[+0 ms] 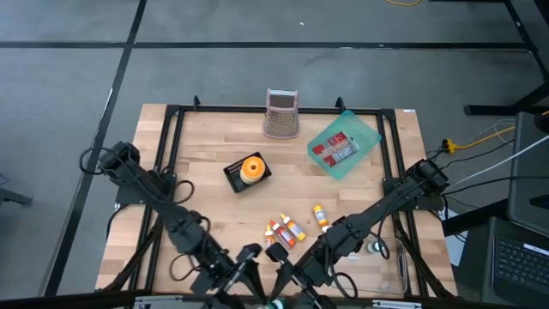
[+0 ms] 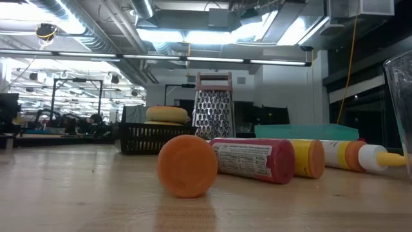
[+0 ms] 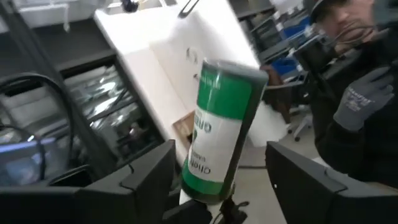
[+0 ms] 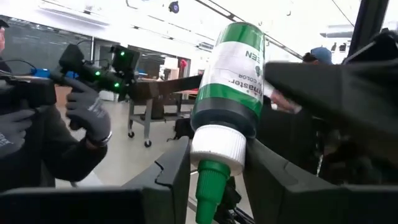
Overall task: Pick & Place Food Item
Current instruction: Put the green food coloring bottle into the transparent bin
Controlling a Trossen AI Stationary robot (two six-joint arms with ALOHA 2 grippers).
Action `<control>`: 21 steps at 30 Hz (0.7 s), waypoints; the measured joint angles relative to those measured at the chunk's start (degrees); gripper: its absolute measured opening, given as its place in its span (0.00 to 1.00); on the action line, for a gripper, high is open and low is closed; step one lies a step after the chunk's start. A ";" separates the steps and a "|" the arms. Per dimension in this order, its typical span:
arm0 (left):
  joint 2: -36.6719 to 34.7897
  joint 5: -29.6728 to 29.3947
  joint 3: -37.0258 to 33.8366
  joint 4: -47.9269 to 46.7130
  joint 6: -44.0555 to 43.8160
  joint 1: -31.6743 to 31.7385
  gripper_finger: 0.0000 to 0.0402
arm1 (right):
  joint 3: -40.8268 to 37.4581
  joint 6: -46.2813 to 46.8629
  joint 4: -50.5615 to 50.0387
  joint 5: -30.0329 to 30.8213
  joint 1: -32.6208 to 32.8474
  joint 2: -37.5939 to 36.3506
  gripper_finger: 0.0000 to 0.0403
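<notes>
Near the table's front edge, both grippers meet around one green bottle.
The left gripper (image 3: 217, 186) and right gripper (image 4: 214, 180) each stand part open with the green bottle (image 4: 231, 81) between their fingers (likely a handover, one end each); whether either squeezes it I cannot tell. It hangs off the table (image 1: 214, 137), away from the small bottles (image 1: 286, 230), the basket (image 1: 247, 172) with its orange food, the grater (image 1: 281, 113) and the teal tray (image 1: 356, 153). A gloved person stands beyond.

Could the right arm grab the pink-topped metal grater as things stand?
Probably not yet: the right gripper looks closed on a green-and-white squeeze bottle, so it is occupied. The pink-topped metal grater itself stands unblocked.
</notes>
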 joint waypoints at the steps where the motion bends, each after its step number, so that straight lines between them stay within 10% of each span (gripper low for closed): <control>1: -0.83 -2.05 0.00 -1.24 0.09 -0.87 0.62 | 0.02 -0.14 -0.26 -0.01 0.12 0.00 0.29; 13: -2.21 -46.68 -0.79 -13.74 -9.85 -14.68 0.60 | 0.07 8.00 -35.15 22.96 0.49 -7.68 0.29; 21: 0.92 -57.08 -4.67 -11.87 -16.60 -18.08 0.56 | 0.11 26.17 -62.64 28.01 1.16 -14.31 0.29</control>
